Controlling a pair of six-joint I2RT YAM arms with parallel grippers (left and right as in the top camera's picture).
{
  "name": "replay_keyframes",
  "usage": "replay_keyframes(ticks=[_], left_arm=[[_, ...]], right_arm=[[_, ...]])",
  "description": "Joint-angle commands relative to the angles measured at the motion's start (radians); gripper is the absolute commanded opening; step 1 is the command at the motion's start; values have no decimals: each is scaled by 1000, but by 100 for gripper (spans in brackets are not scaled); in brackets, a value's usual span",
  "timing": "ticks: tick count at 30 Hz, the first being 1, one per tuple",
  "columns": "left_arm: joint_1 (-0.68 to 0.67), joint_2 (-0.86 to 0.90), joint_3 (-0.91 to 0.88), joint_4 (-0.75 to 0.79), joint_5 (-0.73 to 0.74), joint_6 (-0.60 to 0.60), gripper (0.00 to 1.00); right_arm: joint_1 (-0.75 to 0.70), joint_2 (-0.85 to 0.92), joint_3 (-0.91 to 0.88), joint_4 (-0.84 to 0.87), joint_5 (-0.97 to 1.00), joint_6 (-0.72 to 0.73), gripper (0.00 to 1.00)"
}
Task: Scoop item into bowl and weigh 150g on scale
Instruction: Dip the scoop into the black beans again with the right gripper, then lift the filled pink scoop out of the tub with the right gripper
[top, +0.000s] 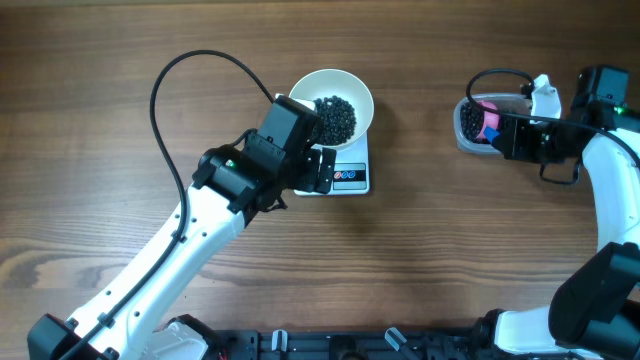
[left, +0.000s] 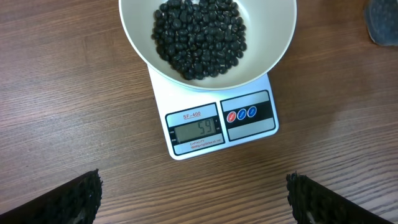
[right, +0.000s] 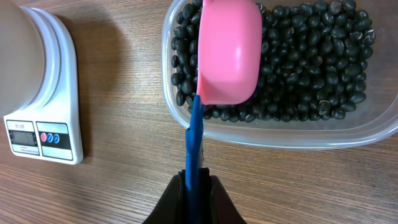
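Brown wood-grain table (top: 440, 260) carries the whole setup. Near its middle sits the white scale (left: 214, 121), and the white bowl (left: 268, 34) rests on it, overhanging the platform on both sides. A dark heap of black beans (left: 199, 37) lies in the bowl, and the grey display (left: 198, 129) at the scale's front edge reads 59, with round red and blue buttons (left: 241, 114) beside it. The left gripper (left: 193, 180) hovers over the table just in front of the scale, its fingers wide apart and holding nothing.

Well off to the right stands a clear plastic tub (right: 280, 134) holding many more of the beans. The right gripper (right: 194, 180) is clamped tight on the blue handle (right: 194, 140) of a pink scoop (right: 229, 53). The scoop's cup sits over the tub's left portion with its smooth outer shell facing the wrist camera. Whether it touches the beans cannot be told.
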Motion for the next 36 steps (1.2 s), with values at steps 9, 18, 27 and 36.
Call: replay_keyframes(ticks=[9, 18, 27, 36], left_arm=[[-4, -14, -8, 0, 9, -9, 100], [-4, -14, -8, 0, 9, -9, 100], [-4, -14, -8, 0, 9, -9, 100], [-4, -14, -8, 0, 9, -9, 100]], right_arm=[[-77, 17, 2, 0, -142, 3, 4], [-101, 17, 2, -9, -238, 34, 4], [-140, 17, 2, -17, -242, 36, 4], [-193, 17, 2, -27, -302, 37, 4]])
